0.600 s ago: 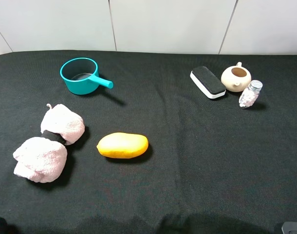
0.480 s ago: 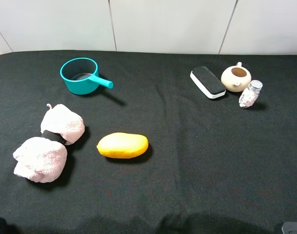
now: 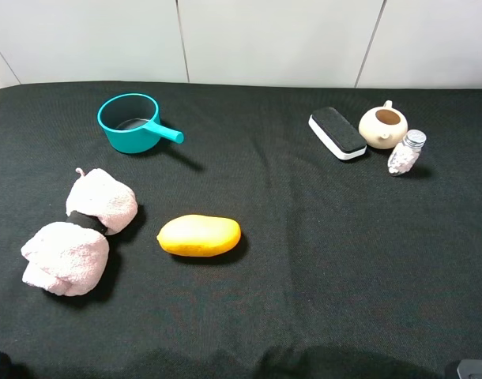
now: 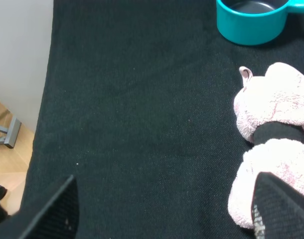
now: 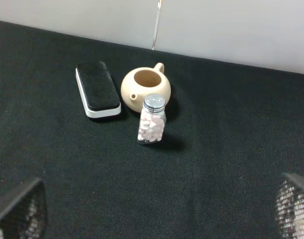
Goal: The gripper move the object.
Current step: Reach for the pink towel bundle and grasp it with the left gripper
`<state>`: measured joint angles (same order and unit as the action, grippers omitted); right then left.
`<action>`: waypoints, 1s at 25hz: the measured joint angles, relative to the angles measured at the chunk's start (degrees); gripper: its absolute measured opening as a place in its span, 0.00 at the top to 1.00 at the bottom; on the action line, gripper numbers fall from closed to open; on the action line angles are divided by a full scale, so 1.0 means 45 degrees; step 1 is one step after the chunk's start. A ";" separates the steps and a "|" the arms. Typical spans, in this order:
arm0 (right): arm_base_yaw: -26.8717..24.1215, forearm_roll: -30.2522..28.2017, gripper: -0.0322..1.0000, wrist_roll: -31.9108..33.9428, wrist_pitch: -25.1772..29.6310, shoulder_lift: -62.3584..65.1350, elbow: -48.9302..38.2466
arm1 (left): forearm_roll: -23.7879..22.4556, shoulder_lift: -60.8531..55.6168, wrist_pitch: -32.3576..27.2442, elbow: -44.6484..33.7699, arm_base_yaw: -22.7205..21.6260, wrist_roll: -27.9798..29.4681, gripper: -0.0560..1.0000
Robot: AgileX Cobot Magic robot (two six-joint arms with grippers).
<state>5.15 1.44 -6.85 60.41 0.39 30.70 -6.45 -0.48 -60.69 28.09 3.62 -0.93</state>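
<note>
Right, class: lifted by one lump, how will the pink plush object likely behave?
The pink plush object looks fluffy, so it would probably squash under the fingers. Only a dark link joins its lumps, so the free one would likely dangle.

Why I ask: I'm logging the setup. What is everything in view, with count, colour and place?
plush object: 1, two pale pink lumps with a dark link, near left
mango: 1, yellow-orange, just right of the plush
handled cup: 1, teal, far left
board eraser: 1, black on white, far right
teapot: 1, cream, no lid, beside the eraser
bottle: 1, clear, silver cap, beside the teapot
tablecloth: 1, black, under everything
left gripper: 1, black, open, empty, near the plush
right gripper: 1, black, open, empty
</note>
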 joint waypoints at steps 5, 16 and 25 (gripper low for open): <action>0.0000 0.0000 0.30 0.0000 0.0000 0.0000 0.0000 | 0.0000 0.0000 0.0000 0.0000 0.0000 0.0000 0.22; 0.0000 0.0000 0.30 0.0000 -0.0013 0.0000 0.0000 | 0.0000 0.0000 0.0000 0.0000 0.0000 0.0000 0.22; 0.0000 0.0000 0.30 0.0000 -0.0013 0.0000 0.0000 | -0.0011 0.0000 0.0000 0.0000 0.0000 0.0000 0.22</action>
<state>5.15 1.44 -6.85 60.35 0.39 30.70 -6.50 -0.48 -60.69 28.09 3.62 -0.93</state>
